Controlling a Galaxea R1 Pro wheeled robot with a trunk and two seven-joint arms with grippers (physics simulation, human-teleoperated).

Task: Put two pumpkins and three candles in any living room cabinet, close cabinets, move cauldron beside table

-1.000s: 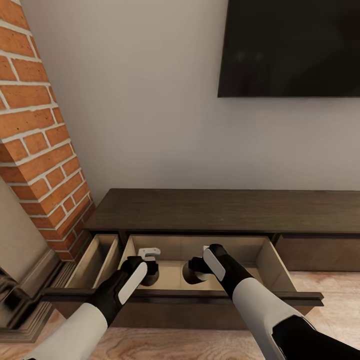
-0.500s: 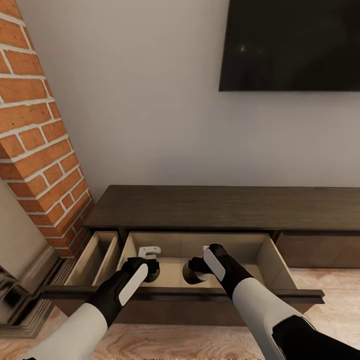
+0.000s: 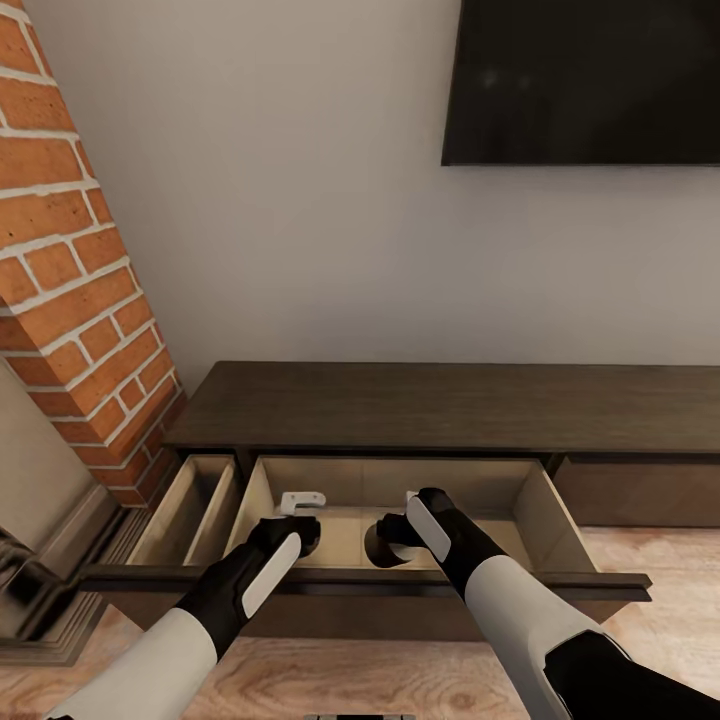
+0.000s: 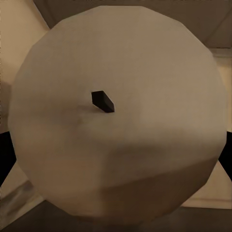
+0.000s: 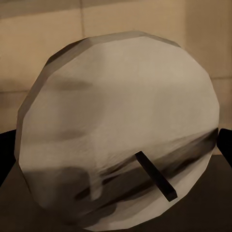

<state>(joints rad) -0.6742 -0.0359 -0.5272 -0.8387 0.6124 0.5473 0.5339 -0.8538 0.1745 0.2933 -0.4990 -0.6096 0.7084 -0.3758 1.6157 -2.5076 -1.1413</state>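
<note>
The long dark brown cabinet [image 3: 450, 405] stands against the wall with its wide middle drawer [image 3: 545, 515] pulled out, showing pale wood inside. Both arms reach down into that drawer. My left gripper [image 3: 300, 515] points down at a pale round candle [image 4: 116, 135] with a short dark wick, and its dark fingers [image 4: 4, 159] flank the candle's sides. My right gripper [image 3: 395, 535] is shut on a second pale candle [image 5: 121, 111] the same way, with its fingers [image 5: 6, 150] at the candle's edges. The round dark shapes under both hands are the candles. The pumpkins are out of view.
A narrower drawer [image 3: 195, 505] at the cabinet's left end also stands open. A red brick chimney breast [image 3: 70, 280] rises close on the left, with a dark hearth surround below it. A black TV [image 3: 590, 80] hangs on the wall above. Wood floor [image 3: 660, 560] lies to the right.
The whole picture has slid a little, so the camera has moved. Both arms stay in the drawer, with the left hand slightly lower relative to it.
</note>
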